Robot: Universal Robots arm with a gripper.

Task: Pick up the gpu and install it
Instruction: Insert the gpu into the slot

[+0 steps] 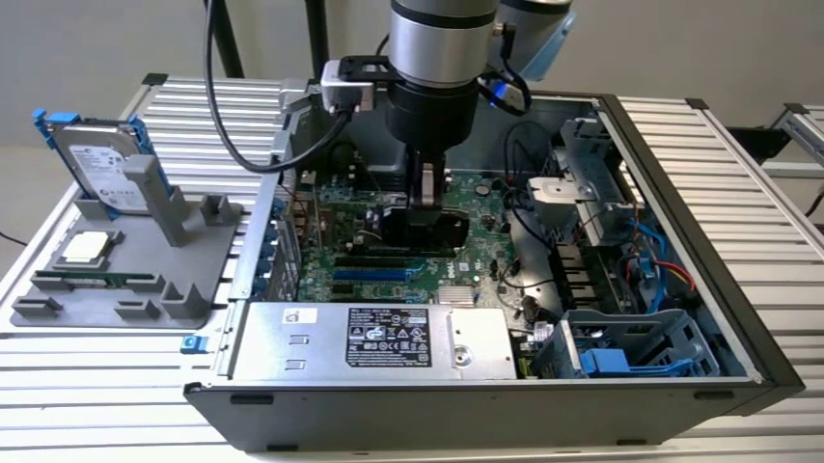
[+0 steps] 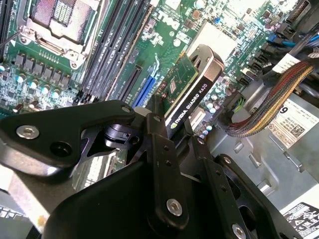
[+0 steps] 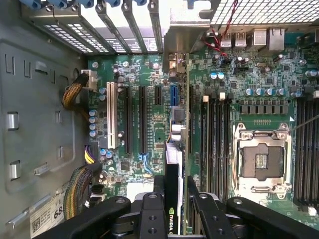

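Wide slatted desk [image 1: 721, 154] under everything, carrying an open computer case [image 1: 670, 386] lying on its side, with a grey parts holder [image 1: 168, 251] beside it at the exterior view's left, a silver hard drive [image 1: 96, 164] standing upright in that holder. Inside the case, a green motherboard [image 1: 477, 251] with rows of expansion slots [image 3: 127, 119], a bare processor socket [image 3: 259, 159] and bundled cables [image 2: 264, 109] close by.

Arm reaching straight down into the case, gripper [image 2: 172, 134] clamped shut on the gpu [image 2: 187, 87], card held edge-on above the board, over the slot area, silver bracket [image 3: 187, 42] toward the rear wall of the case. Not seated yet, judging by the gap visible in the second wrist view.

Risks, by likely weight: card edge landing beside its slot rather than in it, from slight sideways offset or tilt in the grasp, then scraping or stressing the board; bracket catching on the rear slot frame [image 3: 124, 20] and levering the card crooked; card slipping in the grasp under insertion force; snagging a nearby cable on descent.
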